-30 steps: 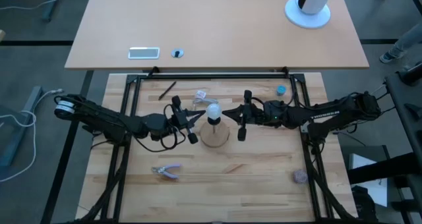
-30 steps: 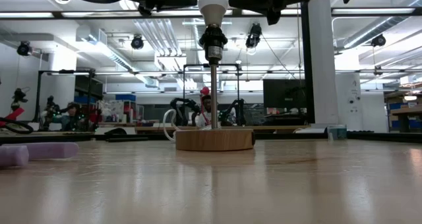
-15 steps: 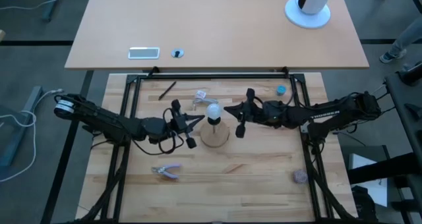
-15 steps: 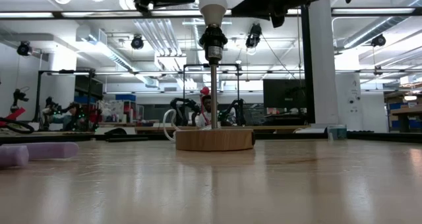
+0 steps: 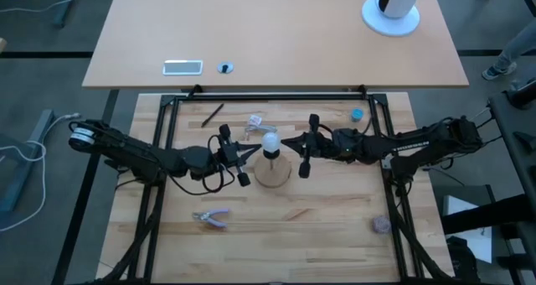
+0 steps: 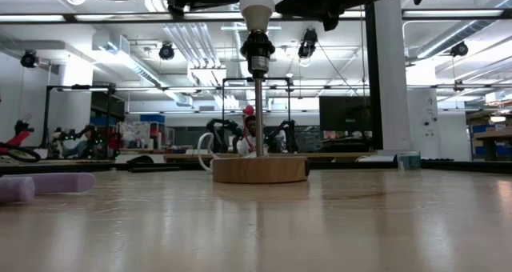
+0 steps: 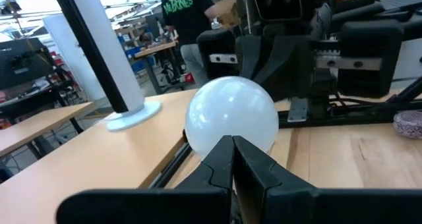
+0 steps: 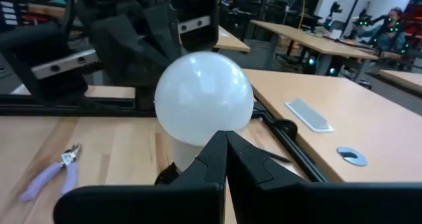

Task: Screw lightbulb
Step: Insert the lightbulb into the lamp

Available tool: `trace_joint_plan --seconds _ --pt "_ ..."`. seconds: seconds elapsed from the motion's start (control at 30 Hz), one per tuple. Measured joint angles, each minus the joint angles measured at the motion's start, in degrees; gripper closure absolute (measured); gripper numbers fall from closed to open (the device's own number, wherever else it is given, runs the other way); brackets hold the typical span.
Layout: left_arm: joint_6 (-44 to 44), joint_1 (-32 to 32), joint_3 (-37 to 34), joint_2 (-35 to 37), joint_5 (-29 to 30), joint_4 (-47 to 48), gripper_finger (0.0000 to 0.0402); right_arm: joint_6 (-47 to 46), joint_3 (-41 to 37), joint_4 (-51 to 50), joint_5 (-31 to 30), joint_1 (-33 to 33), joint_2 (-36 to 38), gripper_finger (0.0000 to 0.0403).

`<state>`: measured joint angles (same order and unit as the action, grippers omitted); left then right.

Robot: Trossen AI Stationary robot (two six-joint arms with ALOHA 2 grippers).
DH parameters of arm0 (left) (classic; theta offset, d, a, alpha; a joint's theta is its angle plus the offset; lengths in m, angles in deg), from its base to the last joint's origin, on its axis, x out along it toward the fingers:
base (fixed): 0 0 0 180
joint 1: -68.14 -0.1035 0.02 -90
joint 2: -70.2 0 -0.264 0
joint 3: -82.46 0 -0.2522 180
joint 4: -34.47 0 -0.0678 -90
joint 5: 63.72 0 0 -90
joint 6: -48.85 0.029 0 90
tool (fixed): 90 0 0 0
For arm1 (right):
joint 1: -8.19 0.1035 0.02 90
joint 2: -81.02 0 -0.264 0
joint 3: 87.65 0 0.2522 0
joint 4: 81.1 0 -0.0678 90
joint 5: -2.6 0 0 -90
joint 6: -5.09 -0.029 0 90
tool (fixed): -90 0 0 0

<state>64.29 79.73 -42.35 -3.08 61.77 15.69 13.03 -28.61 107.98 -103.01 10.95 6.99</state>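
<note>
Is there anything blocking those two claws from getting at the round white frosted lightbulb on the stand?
Nothing visible does. The white frosted lightbulb sits in its socket, with the shut left gripper and shut right gripper pointing at it from opposite sides, tips right beside it.

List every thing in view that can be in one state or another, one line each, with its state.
lightbulb: upright, seated in the socket atop the lamp stand, unheld.
lamp stand: upright on its round wooden base.
left pincer: shut, empty, tips beside the bulb.
right pincer: shut, empty, tips beside the bulb on its other side.
pliers: lying flat on the table, handles spread.
cord: bundled, lying behind the lamp.
</note>
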Motion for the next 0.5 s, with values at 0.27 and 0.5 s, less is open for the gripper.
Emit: trace_joint_plan --seconds 0.27,0.5 --pt "-1.0 -1.3 0.0 -0.6 0.2 -0.4 0.0401 -0.7 0.2 -0.2 -0.5 0.3 -0.8 0.0403" --pt "-1.4 -1.3 0.0 -0.7 3.0 0.0 0.0401 -0.1 0.2 -0.3 0.5 1.4 -0.6 0.0403"
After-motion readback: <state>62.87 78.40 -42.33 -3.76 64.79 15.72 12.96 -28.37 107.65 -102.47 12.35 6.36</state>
